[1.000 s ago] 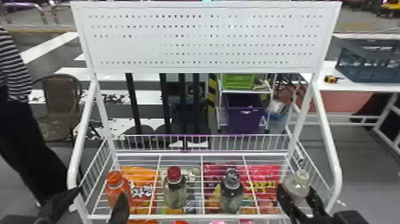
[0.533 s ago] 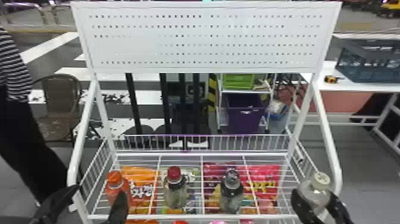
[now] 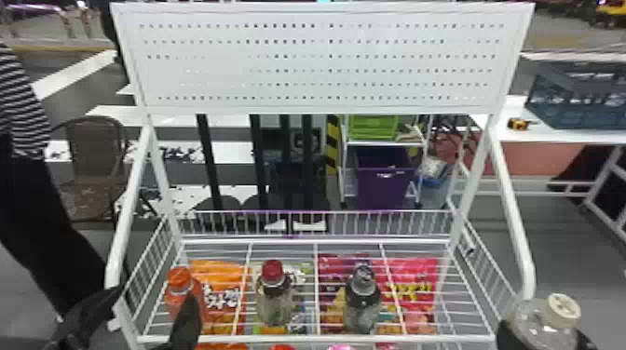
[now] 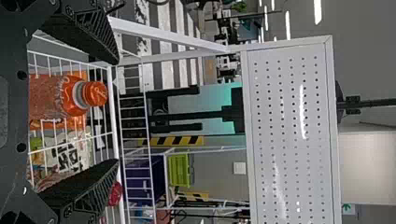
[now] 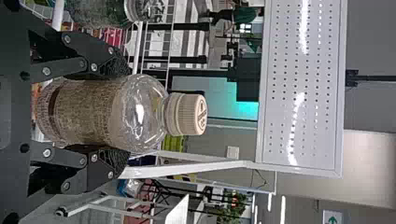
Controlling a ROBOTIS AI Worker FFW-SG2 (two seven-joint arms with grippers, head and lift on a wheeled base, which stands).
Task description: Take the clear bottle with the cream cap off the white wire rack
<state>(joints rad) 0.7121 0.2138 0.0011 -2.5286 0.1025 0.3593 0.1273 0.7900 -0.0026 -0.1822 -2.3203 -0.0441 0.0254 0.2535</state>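
In your head view, the clear bottle with the cream cap is off the shelf, out past the right side of the white wire rack, its cap leaning a little to the right. There you get its cap and shoulder, with the right gripper low at the corner; your right wrist view adds the brownish body, with the jaws pinching it from both sides. Your left gripper is at the rack's front left corner, and the left wrist view shows you its jaws spread, with the orange bottle in the gap, touching neither. The head view also gives you the red-capped bottle and the grey-capped bottle, standing apart on the rack
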